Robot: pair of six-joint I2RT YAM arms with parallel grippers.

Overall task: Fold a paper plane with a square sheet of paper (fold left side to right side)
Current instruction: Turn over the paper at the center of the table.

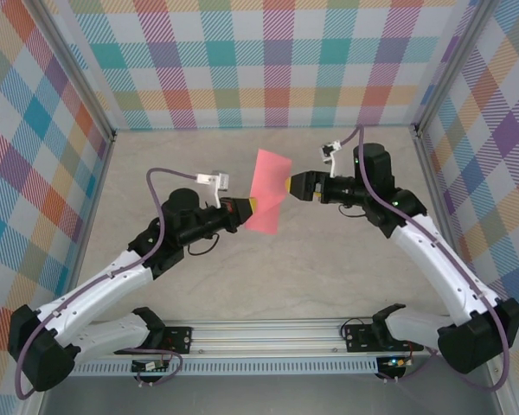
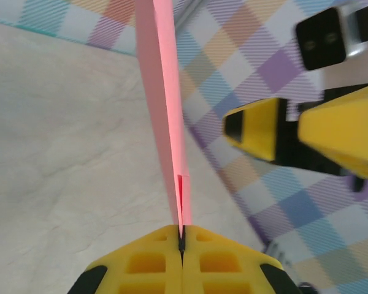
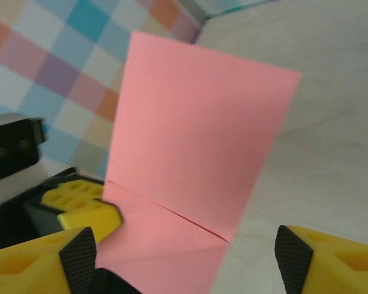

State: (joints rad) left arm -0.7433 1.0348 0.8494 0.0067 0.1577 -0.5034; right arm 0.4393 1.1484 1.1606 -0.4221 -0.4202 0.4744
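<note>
- Left gripper [image 1: 253, 206] pinches the pink paper sheet [image 1: 269, 192] tight at one edge, so it may flop or slip.
- Right gripper [image 1: 291, 184] gapes wide and empty, and it may bump the sheet.

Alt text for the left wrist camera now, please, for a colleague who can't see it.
The left gripper is shut on the edge of the pink paper, seen edge-on as a thin folded sheet standing up over the pale table. To its right, the right gripper is open, its yellow fingers clear of the paper, before a checked wall.
</note>
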